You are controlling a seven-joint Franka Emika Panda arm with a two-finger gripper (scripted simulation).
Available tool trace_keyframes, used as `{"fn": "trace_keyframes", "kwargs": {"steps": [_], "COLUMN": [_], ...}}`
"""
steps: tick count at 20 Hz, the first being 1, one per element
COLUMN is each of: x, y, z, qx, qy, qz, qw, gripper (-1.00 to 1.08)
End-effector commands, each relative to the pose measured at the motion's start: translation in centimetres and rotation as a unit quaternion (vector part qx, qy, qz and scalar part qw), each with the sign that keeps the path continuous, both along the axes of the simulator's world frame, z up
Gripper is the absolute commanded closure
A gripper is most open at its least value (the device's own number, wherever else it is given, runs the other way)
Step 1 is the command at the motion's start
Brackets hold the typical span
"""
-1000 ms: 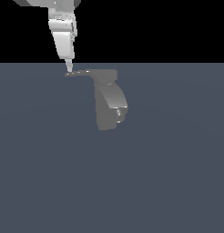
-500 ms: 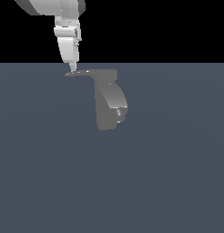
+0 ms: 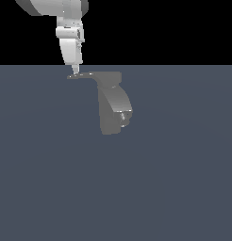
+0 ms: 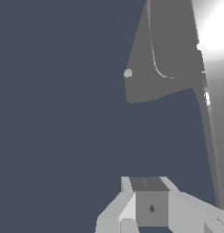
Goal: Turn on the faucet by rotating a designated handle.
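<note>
The white Franka arm is hanging straight down at the exterior view's left, bringing its gripper (image 3: 75, 71) onto the narrow tip of the handle (image 3: 85, 75). That spot is probably chosen because the tip lies farthest from the pivot, so a sideways push there should be turning the lever most easily. The fingers are narrowing to a single point in the exterior view, so they are looking pressed together, pinching nothing; contact with the tip cannot be confirmed. The handle is running level, its long axis lying across the view and its tip pointing toward the exterior view's left. To the right, the faucet (image 3: 113, 106) is standing on the dark counter (image 3: 184, 179), its thick body curving downward to the glinting spout end.
</note>
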State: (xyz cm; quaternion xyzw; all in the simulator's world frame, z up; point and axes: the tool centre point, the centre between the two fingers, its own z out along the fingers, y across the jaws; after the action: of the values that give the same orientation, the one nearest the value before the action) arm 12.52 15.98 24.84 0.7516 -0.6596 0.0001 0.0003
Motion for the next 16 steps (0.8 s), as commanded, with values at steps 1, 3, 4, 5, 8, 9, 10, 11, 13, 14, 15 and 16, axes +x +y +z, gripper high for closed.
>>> {"fn": "trace_keyframes", "kwargs": {"steps": [1,3,4,5,8,9,10,11,13,14,15,16], "x": [-0.5,-1.0,-1.2,-1.4,-2.1,-2.3,-2.6,-2.8,-3.3,-3.5,-3.8,-4.0], "y": [0.0,-0.1,-0.1,-0.1,-0.2,-0.2,-0.2,-0.2,-0.2,-0.3,-0.3,-0.3], "z": [0.0,0.0,0.0,0.0,0.0,0.0,0.0,0.0,0.0,0.0,0.0,0.0], "qx": [0.0,0.0,0.0,0.0,0.0,0.0,0.0,0.0,0.0,0.0,0.0,0.0], "qy": [0.0,0.0,0.0,0.0,0.0,0.0,0.0,0.0,0.0,0.0,0.0,0.0], "qz": [0.0,0.0,0.0,0.0,0.0,0.0,0.0,0.0,0.0,0.0,0.0,0.0], "qw": [1.0,1.0,1.0,1.0,1.0,1.0,1.0,1.0,1.0,1.0,1.0,1.0], "gripper": [1.08,1.08,1.08,1.08,1.08,1.08,1.08,1.08,1.08,1.08,1.08,1.08]}}
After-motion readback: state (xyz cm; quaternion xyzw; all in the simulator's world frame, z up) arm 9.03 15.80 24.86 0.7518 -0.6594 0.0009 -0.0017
